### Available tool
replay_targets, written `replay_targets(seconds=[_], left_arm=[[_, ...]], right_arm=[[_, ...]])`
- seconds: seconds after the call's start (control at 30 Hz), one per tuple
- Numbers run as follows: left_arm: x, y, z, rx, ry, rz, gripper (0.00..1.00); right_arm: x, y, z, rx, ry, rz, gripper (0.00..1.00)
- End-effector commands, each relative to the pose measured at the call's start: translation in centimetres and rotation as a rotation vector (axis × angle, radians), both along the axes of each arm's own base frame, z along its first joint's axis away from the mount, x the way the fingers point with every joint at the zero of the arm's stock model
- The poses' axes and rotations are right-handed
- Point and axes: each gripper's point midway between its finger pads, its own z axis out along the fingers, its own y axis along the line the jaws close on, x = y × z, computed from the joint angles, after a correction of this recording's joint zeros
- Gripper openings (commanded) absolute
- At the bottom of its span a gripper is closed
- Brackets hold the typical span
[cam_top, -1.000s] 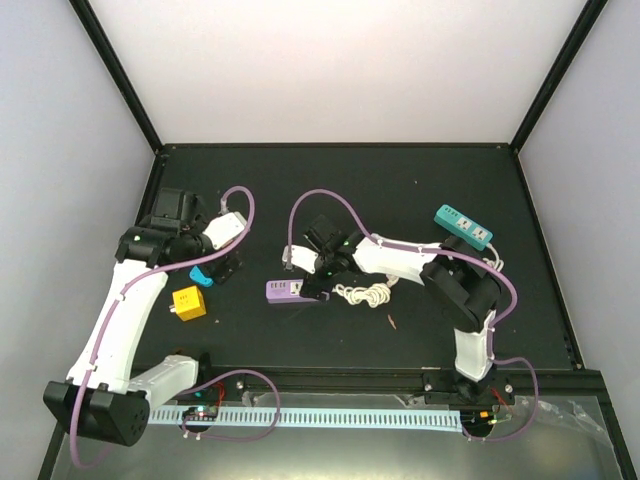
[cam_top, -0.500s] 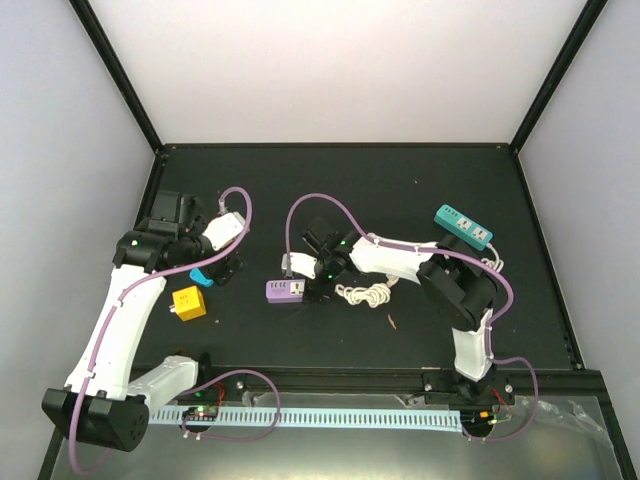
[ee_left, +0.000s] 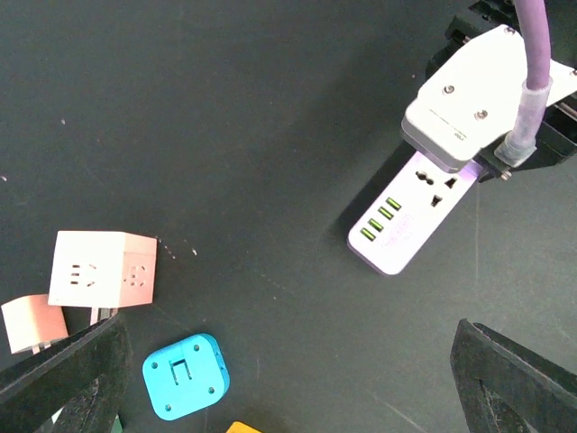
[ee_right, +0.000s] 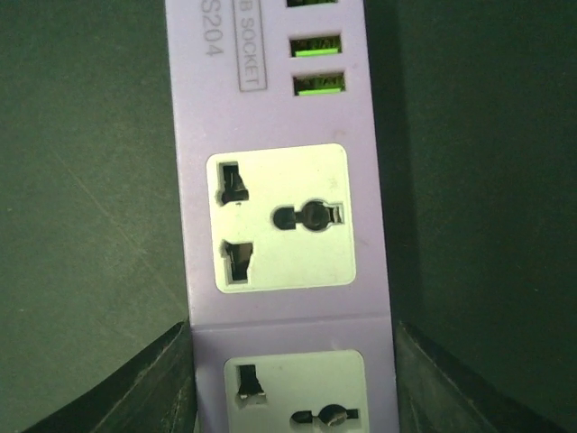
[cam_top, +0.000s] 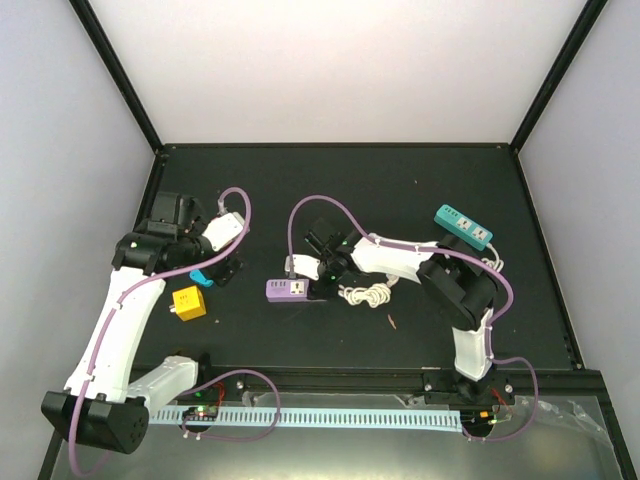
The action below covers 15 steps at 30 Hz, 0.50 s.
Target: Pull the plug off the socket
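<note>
A purple power strip (cam_top: 284, 290) lies flat on the black table. In the right wrist view the strip (ee_right: 270, 90) shows two sockets, both with no plug in them. My right gripper (ee_right: 290, 370) straddles its near end with a finger pressed against each long side; in the top view the right gripper (cam_top: 308, 287) sits at the strip's right end. My left gripper (ee_left: 288, 397) is wide open and empty, hovering to the strip's left. A pink cube socket (ee_left: 101, 269) lies below it, with a small pink plug (ee_left: 27, 323) lying beside it, apart from it.
A blue adapter (ee_left: 185, 374) and a yellow cube (cam_top: 188, 302) lie near the left gripper. A coiled white cord (cam_top: 365, 294) lies right of the purple strip. A teal power strip (cam_top: 462, 226) sits at the far right. Black frame posts edge the table.
The right gripper has edged slightly right along the purple strip. The left arm has barely moved.
</note>
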Motion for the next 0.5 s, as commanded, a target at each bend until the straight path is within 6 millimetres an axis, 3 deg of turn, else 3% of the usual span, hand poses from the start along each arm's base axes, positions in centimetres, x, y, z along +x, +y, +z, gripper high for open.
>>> replay_targets(seconds=[0.0,0.27,0.47], left_arm=[[0.1,-0.4,1.0,-0.039,-0.032,-0.005,0.99],[0.4,-0.8,1.0,-0.06,-0.036,-0.011,0.99],[0.7,-1.2,1.1,-0.082,-0.035,-0.022,0.99]], right_arm=[[1.4,-1.9,-0.6,-0.036,-0.036,-0.045,0.53],[3.6,-6.5,0.5,-0.04,-0.046,-0.174,0.44],[5.5,-12.0,0.4,-0.076,-0.018,-0.303,0.44]])
